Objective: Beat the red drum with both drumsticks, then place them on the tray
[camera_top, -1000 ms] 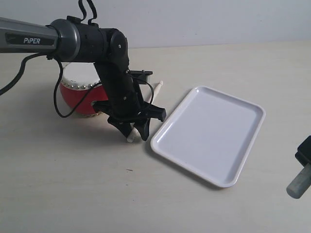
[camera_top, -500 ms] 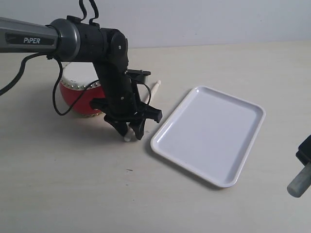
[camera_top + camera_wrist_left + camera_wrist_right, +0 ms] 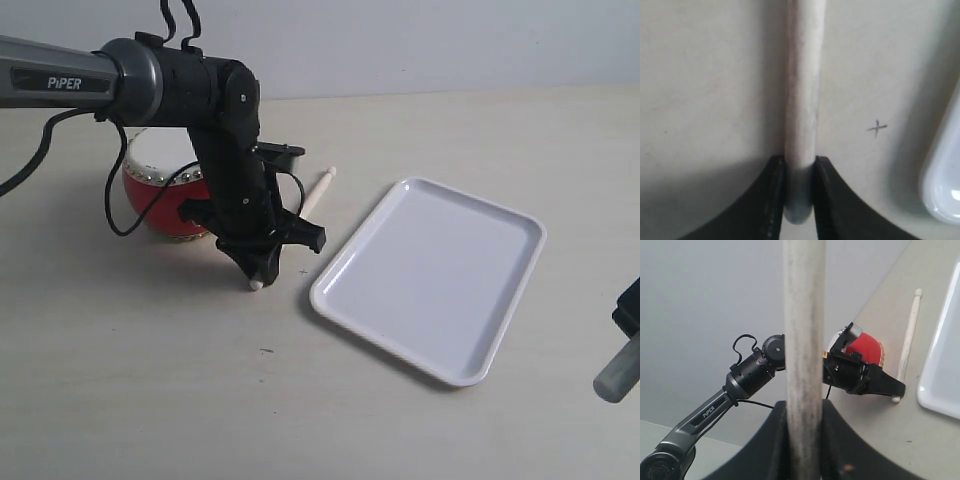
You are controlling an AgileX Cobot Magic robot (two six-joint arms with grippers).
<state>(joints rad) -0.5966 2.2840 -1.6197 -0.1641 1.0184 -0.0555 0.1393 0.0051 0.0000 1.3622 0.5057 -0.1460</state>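
though wide moments ago, left pincer (image 3: 262, 272) now tight on table drumstick (image 3: 315, 195), right pincer (image 3: 804, 410) on raised drumstick (image 3: 804, 315)

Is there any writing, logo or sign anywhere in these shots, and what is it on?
"PiPER": white letters on the grey tube of the left arm; it also reads in the right wrist view.
"x": a small pencilled cross on the table, a mark and not a word.
No text shows on the drum, the tray or the drumsticks.
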